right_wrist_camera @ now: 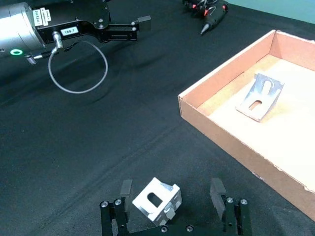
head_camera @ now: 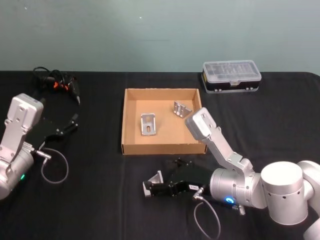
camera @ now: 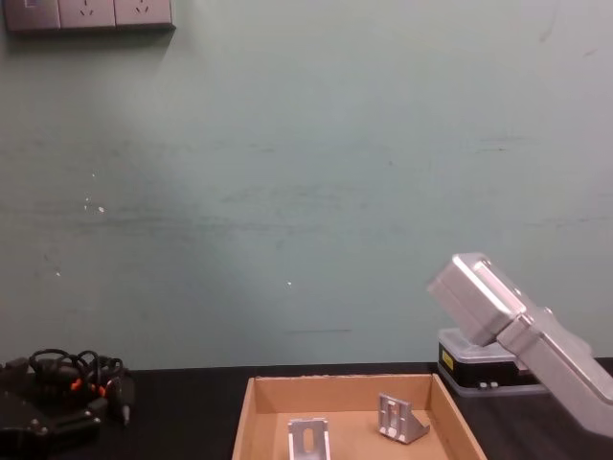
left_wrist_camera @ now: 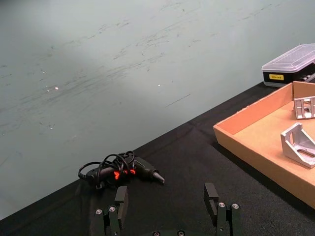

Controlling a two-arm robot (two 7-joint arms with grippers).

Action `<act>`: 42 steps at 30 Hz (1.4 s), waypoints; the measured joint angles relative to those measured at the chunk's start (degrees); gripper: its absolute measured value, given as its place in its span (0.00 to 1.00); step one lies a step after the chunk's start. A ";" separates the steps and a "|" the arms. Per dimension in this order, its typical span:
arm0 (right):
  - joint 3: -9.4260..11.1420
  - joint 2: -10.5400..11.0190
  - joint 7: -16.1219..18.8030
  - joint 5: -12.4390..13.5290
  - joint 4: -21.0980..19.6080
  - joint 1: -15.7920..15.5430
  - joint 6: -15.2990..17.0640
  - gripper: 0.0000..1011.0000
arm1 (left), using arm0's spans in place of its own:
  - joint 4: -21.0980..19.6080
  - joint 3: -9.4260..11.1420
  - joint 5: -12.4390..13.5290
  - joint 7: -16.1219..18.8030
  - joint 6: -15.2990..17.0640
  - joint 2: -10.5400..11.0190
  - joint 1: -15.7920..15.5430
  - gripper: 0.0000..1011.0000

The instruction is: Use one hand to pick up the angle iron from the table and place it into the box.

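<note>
In the head view, your right gripper (head_camera: 150, 190) sits at lower centre on the table (head_camera: 90, 200), jaws spread to either side of the iron (head_camera: 156, 178), just below the box (head_camera: 124, 120). Two boxed irons (head_camera: 149, 124) lie inside it. The left gripper (head_camera: 71, 125) rests idle at mid-left.

In the left wrist view, that gripper's jaws are spread with nothing between them, over bare table, and the box wall shows at the right edge.

In the right wrist view, the iron (right_wrist_camera: 157, 199) stands on the table at bottom centre between the fingers (right_wrist_camera: 126, 189), which have not closed on it. The box corner fills the right side.

In the chest view, the box (camera: 244, 422) sits at the bottom with the right arm's casing above its right end.

By my reading, you are lined up for the grasp. Closing, lifting, carrying over the near wall and releasing all remain.
</note>
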 joint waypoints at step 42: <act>-0.55 0.12 -0.21 0.33 0.48 0.32 -0.35 0.42 | 0.00 0.00 0.00 0.00 0.00 0.00 0.00 1.00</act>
